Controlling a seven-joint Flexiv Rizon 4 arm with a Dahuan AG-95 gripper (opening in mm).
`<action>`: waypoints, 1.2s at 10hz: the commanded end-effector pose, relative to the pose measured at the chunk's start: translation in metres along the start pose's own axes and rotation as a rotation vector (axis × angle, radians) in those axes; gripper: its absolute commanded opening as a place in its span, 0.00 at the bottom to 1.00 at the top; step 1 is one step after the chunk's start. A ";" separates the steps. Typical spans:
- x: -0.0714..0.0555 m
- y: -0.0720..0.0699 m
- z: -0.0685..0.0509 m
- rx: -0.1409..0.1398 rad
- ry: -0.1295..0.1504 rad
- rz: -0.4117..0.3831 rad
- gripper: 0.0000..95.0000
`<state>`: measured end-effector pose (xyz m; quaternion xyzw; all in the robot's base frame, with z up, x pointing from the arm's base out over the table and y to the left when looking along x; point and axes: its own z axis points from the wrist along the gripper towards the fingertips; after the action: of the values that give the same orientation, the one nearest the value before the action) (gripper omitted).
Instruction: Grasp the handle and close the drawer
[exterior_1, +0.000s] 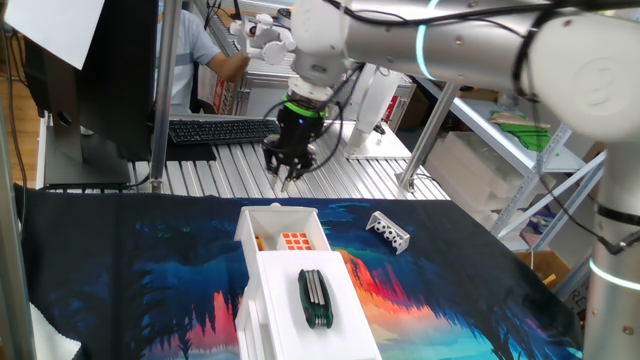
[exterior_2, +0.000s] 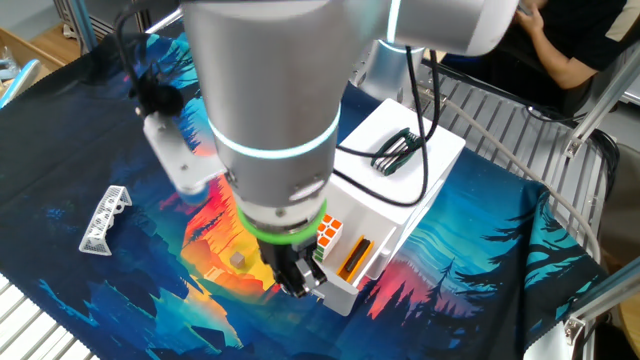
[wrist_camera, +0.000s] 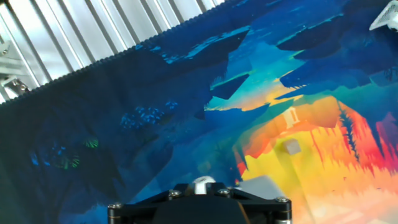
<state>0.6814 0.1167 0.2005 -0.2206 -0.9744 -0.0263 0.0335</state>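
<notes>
Drawer (exterior_1: 283, 240) open — gripper (exterior_1: 287, 176) above.

Drawer (exterior_1: 283, 238) pulled out of box (exterior_1: 305, 310), cube (exterior_1: 295, 241) inside drawer, multi-tool (exterior_1: 313, 297) on box, block (exterior_1: 388, 231) beside, tool (exterior_1: 288, 175) above handle (exterior_1: 276, 206)

The drawer (exterior_1: 283, 232) and its box (exterior_1: 310, 310) are smooth white plastic with a slight sheen. The multi-tool (exterior_1: 313, 297) on top is dark green with metal edges. The table cover (exterior_1: 140, 260) is matt printed cloth in blue, orange and yellow; its edge looks serrated in the hand view. The table surface (exterior_1: 230, 170) beyond it is ribbed bare metal. The arm (exterior_2: 265, 110) has a smooth satin grey shell. The gripper (exterior_1: 288, 172) is matt black. The perforated block (exterior_2: 105, 220) is pale plastic.
</notes>
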 end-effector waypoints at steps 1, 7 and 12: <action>0.005 0.001 0.001 -0.005 -0.011 -0.035 0.20; 0.004 0.003 0.005 0.028 -0.015 -0.126 0.20; 0.001 0.000 0.009 0.044 -0.017 -0.180 0.20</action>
<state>0.6779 0.1169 0.1913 -0.1316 -0.9909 -0.0060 0.0261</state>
